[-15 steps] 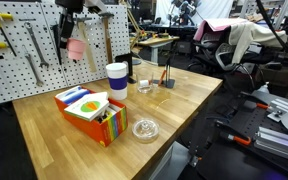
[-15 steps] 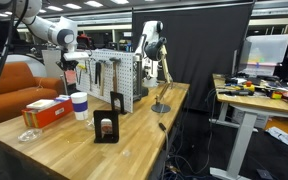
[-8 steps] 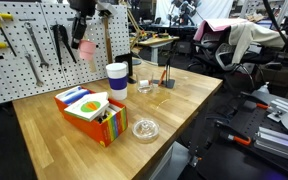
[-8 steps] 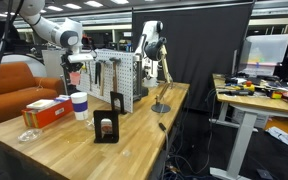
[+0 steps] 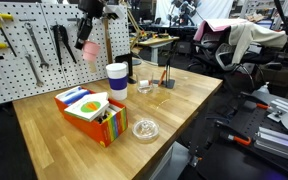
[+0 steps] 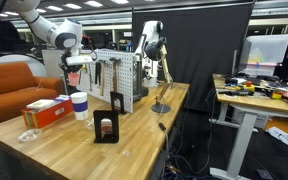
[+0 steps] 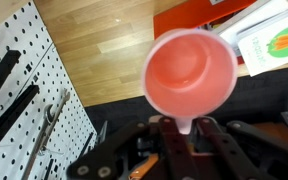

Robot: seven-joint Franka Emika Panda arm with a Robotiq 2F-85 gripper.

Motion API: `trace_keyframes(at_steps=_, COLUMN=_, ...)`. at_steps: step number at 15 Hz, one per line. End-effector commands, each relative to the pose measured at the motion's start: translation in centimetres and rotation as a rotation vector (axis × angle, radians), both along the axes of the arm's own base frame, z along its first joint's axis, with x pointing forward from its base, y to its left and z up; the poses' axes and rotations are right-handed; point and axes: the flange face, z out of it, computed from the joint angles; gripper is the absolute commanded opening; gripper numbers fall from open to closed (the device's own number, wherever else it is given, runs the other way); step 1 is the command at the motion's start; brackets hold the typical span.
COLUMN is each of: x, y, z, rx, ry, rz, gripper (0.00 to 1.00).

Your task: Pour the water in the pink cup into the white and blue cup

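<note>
A claw (image 7: pixel 188 126) pinches the loop handle of a pink cup (image 7: pixel 191 72) held high by the pegboard (image 5: pixel 24 55), up and aside from the white and blue cup (image 5: pixel 116 78); small, rigid and smooth-sided, the pink cup probably feels light.

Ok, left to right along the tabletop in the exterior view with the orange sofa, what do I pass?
Orange box → white and blue cup → black stand → desk lamp.

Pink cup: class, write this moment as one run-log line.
end effector: shut on pink cup handle | pink cup: aloft before pegboard | white and blue cup: upright on table | pour: not begun
</note>
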Motion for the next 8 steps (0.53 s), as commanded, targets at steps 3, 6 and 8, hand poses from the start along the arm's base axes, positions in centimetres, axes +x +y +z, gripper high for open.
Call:
trace_keyframes(at_steps=3, x=-2.5, y=-2.1, z=0.1, rx=0.041, ry=-0.017, rz=0.003, gripper=0.04)
trace_keyframes(at_steps=6, x=-3.1, y=-2.8, z=-0.3, rx=0.069, ry=-0.012, rz=-0.015, gripper=0.04)
trace_keyframes(at_steps=8, x=-2.3, y=-2.3, z=-0.9, rx=0.052, ry=0.013, rz=-0.014, gripper=0.15)
